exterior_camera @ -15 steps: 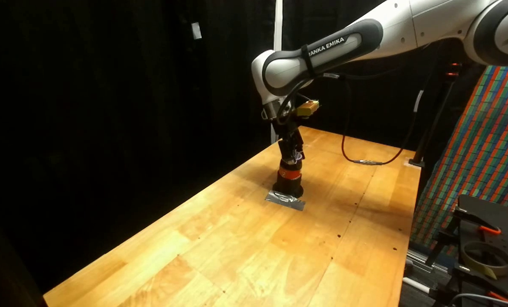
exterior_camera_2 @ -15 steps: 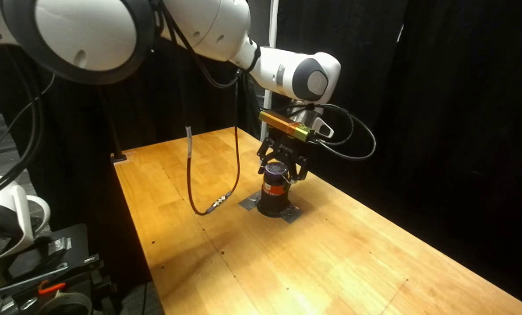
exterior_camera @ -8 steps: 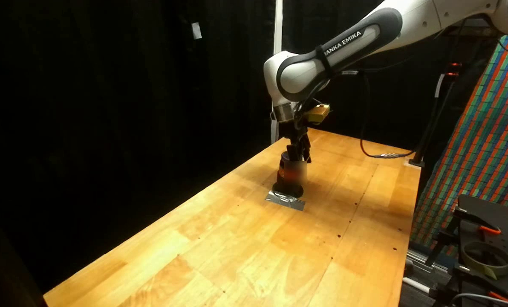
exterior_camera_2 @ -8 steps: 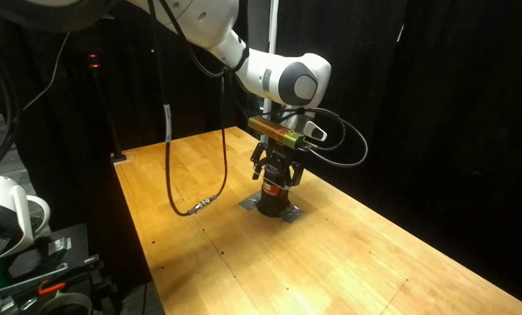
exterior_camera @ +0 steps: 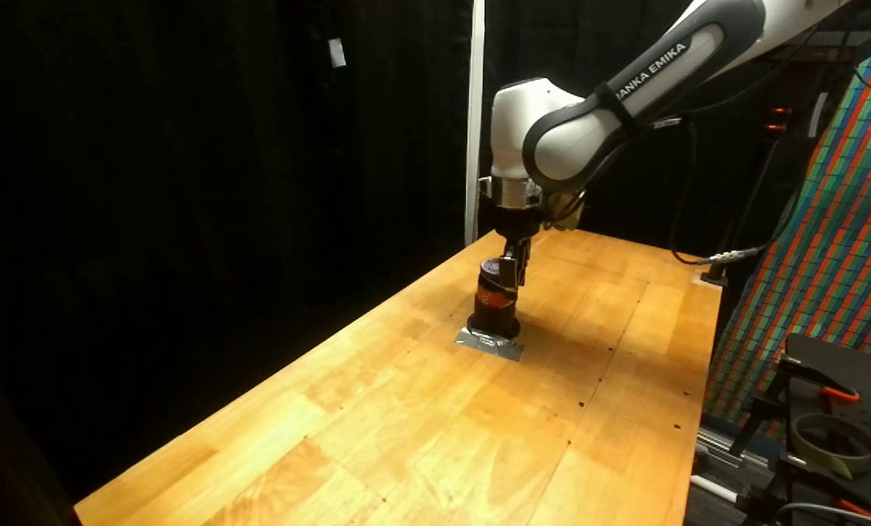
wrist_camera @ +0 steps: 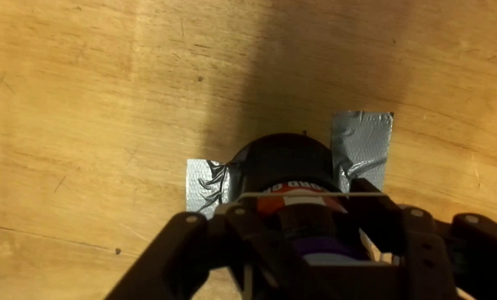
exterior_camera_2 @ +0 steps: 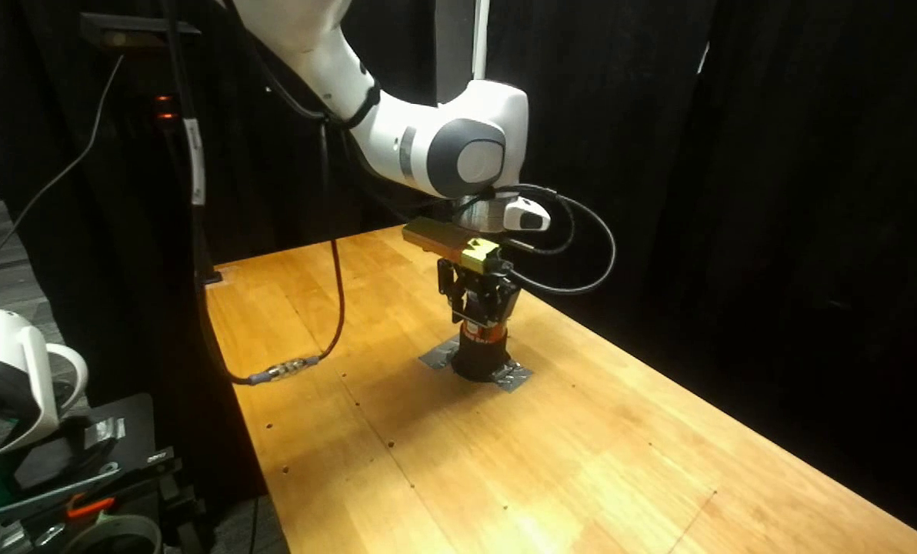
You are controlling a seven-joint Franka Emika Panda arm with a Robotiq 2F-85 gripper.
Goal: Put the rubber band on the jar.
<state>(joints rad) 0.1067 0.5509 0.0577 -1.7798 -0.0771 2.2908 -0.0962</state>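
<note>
While pointing down over the wooden table (exterior_camera: 406,409) with the gripper (exterior_camera_2: 480,314), straddling the upper part of the jar (exterior_camera: 494,301), as caught best in the wrist view. Spread apart, with fingers (wrist_camera: 375,210) standing to either side, and holding the rubber band (wrist_camera: 298,194) pulled straight from tip to tip! Crossing right in front of the red label (wrist_camera: 269,204) there, as one thin pale line. Too dark and too crowded around the gripper to tell whether looped all the way round the jar, or even touching it.

On to the jar: upright on the table, black at the base, red in the middle, with purple showing at the edge of the lid (wrist_camera: 325,246). Flanked at the foot by strips of grey tape (wrist_camera: 361,141), creased against the base and flat on the wood beyond.

Up now to the white arm (exterior_camera_2: 385,138), slanting in from above in both exterior views and bent just over the gripper. Alongside, to a yellow-green box (exterior_camera_2: 451,245) with a black cable (exterior_camera_2: 614,250) looping out from its end. Behind, to black curtains (exterior_camera: 187,219), and off past the table's edge to a tan ring (exterior_camera: 812,453) on a dark shelf (exterior_camera: 856,358).
</note>
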